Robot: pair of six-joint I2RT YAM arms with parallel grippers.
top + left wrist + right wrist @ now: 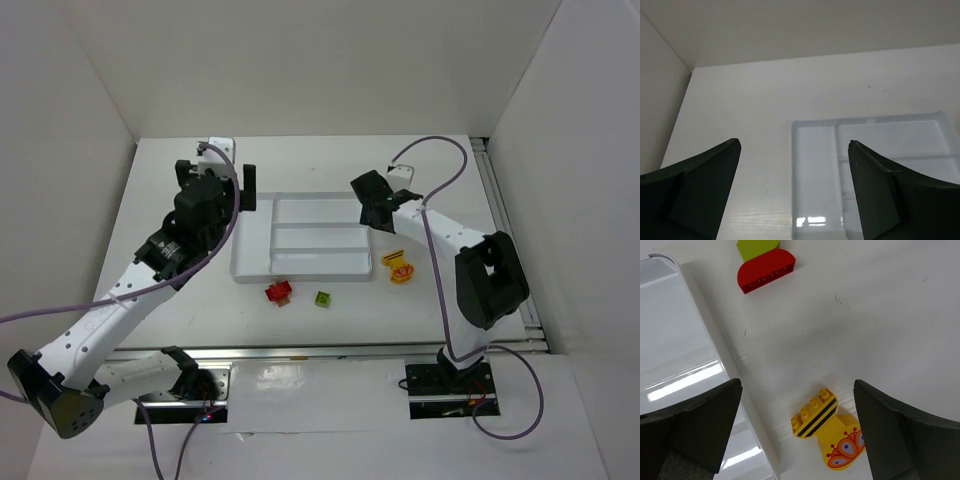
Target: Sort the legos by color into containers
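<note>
Your right hand [797, 385], fingers spread wide and empty, hangs just above the yellow striped brick [815, 417] at lower centre. The brick's long side slants from lower left to upper right, and it seems to touch a 2nd yellow brick [842, 452] with an orange fan print. Both lie on the surface [865, 315] just right of the tray [705, 315]. Your left hand [794, 144], also spread and empty, is well apart from them, so the right is nearer.
</note>
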